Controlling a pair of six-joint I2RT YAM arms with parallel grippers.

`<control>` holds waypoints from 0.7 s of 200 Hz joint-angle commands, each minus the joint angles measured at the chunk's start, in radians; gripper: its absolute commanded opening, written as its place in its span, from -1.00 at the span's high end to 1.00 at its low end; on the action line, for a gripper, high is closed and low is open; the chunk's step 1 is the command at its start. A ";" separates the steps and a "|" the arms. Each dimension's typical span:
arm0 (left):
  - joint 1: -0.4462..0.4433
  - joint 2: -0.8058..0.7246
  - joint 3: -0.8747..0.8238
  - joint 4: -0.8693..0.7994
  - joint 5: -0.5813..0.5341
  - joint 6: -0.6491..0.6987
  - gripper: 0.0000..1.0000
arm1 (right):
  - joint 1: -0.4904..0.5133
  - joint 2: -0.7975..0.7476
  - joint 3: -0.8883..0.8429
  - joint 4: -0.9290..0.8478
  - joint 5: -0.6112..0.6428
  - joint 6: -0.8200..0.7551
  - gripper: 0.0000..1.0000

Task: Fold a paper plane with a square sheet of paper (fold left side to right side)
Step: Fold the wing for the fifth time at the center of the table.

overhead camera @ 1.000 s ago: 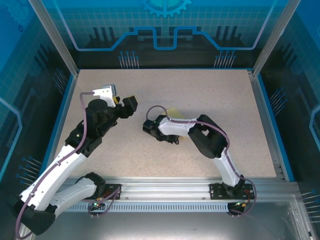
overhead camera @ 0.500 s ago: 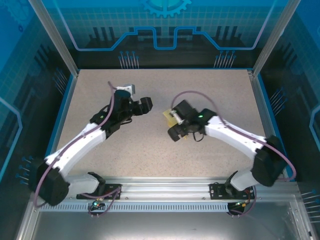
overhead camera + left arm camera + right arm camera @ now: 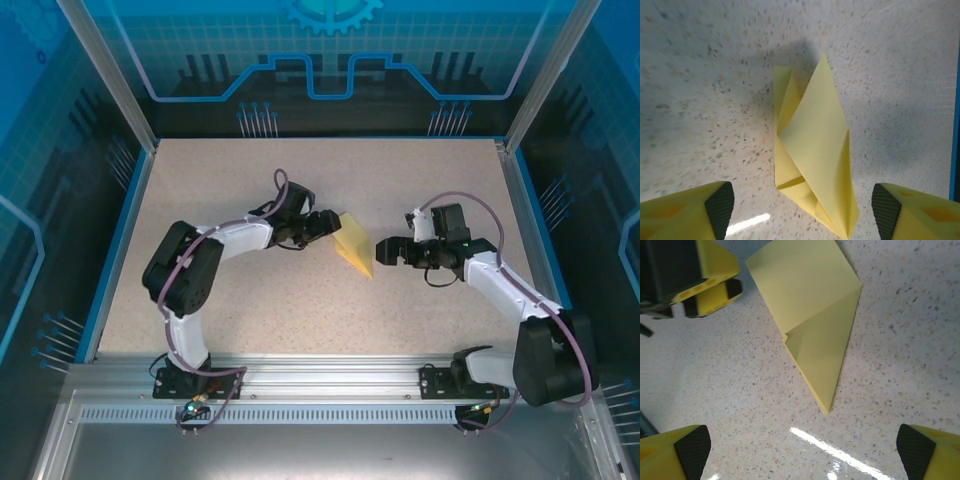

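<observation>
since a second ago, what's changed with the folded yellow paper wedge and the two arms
The right gripper, earlier on top of the folded yellow paper wedge, pulled away to the right and stands open, clear of it. The left gripper swung in from the left to the wedge's left edge, also open. The wedge stayed roughly in place on the speckled table.

This is looking like a robotics lab test cell: a speckled beige tabletop (image 3: pixel 300 290) is sitting inside silver aluminium frame posts (image 3: pixel 110 75) and blue gear-printed back panels (image 3: pixel 330 60), with a ribbed aluminium mounting rail (image 3: pixel 330 375) running along the near edge.
</observation>
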 commanded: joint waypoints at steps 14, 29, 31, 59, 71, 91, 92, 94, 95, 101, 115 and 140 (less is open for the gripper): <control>-0.014 0.108 0.097 0.090 0.109 -0.040 -0.12 | -0.066 0.016 -0.035 0.114 -0.187 0.048 -0.99; -0.014 0.135 0.105 0.113 0.131 -0.035 0.18 | -0.096 0.035 -0.050 0.159 -0.237 0.071 -0.99; -0.014 0.137 0.105 0.114 0.133 -0.034 0.22 | -0.099 0.039 -0.052 0.166 -0.246 0.072 -0.99; -0.013 0.109 0.071 0.131 0.146 0.044 0.72 | -0.133 0.091 -0.032 0.211 -0.335 0.046 -0.99; -0.011 0.076 0.044 0.134 0.166 0.097 0.84 | -0.143 0.103 -0.024 0.246 -0.357 0.024 -0.96; -0.001 0.002 -0.015 0.152 0.227 0.198 0.94 | -0.160 0.123 -0.005 0.300 -0.386 -0.024 -0.76; 0.000 -0.003 -0.018 0.153 0.230 0.206 0.94 | -0.160 0.126 -0.003 0.301 -0.390 -0.027 -0.75; 0.001 -0.010 -0.024 0.158 0.242 0.213 0.94 | -0.162 0.132 0.000 0.305 -0.397 -0.034 -0.73; 0.002 -0.015 -0.028 0.160 0.247 0.217 0.94 | -0.163 0.135 0.002 0.307 -0.402 -0.038 -0.72; 0.009 -0.037 -0.045 0.167 0.278 0.247 0.95 | -0.167 0.151 0.012 0.323 -0.423 -0.054 -0.67; 0.020 -0.094 -0.084 0.183 0.347 0.308 0.97 | -0.168 0.200 0.041 0.358 -0.495 -0.078 -0.60; 0.031 -0.168 -0.116 0.155 0.474 0.411 0.97 | -0.167 0.289 0.090 0.382 -0.608 -0.121 -0.52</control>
